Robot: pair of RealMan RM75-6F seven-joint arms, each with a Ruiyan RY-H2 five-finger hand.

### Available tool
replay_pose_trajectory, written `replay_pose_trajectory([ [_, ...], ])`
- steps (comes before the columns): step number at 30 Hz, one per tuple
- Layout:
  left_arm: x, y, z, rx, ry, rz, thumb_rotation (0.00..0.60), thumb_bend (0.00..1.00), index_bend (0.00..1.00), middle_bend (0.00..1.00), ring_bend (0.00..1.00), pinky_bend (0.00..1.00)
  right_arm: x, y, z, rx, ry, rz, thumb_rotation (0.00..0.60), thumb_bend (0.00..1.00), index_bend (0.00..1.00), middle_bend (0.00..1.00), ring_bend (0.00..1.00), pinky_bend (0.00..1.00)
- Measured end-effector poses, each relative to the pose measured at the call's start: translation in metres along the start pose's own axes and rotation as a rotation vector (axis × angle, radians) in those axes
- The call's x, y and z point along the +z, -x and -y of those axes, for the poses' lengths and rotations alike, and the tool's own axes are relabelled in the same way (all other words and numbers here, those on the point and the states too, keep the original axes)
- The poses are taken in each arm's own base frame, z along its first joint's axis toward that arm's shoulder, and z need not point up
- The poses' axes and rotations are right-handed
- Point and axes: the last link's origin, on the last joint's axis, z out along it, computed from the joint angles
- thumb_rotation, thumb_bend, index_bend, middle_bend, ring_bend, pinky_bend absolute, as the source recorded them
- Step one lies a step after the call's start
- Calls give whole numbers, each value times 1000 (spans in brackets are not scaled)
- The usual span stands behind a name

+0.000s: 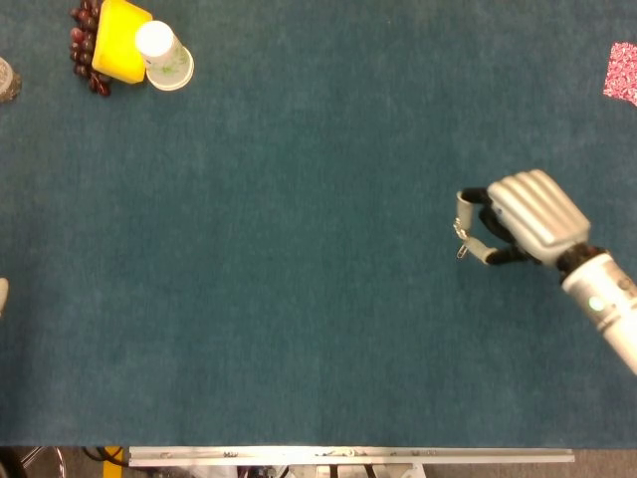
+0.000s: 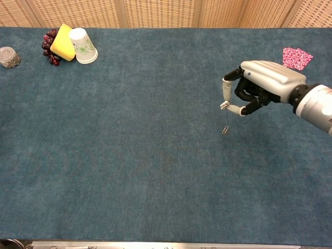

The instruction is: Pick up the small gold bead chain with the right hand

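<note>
My right hand (image 1: 528, 221) (image 2: 262, 83) is at the right side of the blue table, fingers curled toward the thumb. A tiny gold bead chain (image 2: 224, 105) is pinched between the thumb tip and a fingertip; in the head view it shows only as a speck (image 1: 461, 234) at those tips. The hand appears lifted a little off the cloth. Only the head view shows a bit of my left hand.
A small metal clip (image 2: 225, 130) (image 1: 463, 251) lies on the cloth just below the hand. At the far left stand a paper cup (image 2: 84, 45), a yellow block (image 2: 62, 41), dark grapes (image 2: 49, 49) and a small jar (image 2: 9, 57). A pink patterned piece (image 2: 296, 57) lies at the far right. A pale sliver (image 1: 2, 295) of my left hand shows at the left edge.
</note>
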Motion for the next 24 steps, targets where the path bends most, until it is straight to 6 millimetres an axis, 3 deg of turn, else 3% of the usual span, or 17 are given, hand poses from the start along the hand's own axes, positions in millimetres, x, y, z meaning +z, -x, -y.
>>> replay_pose_trajectory([
  [9, 0, 0, -5, 2, 13, 2, 600, 300, 0, 31, 0, 0, -21, 14, -15, 22, 35, 39, 600, 362, 706, 955, 967, 1000],
  [24, -2, 2, 1, -4, -4, 6, 600, 299, 0, 31, 0, 0, -8, 34, -19, 33, 51, 67, 600, 362, 710, 955, 967, 1000],
])
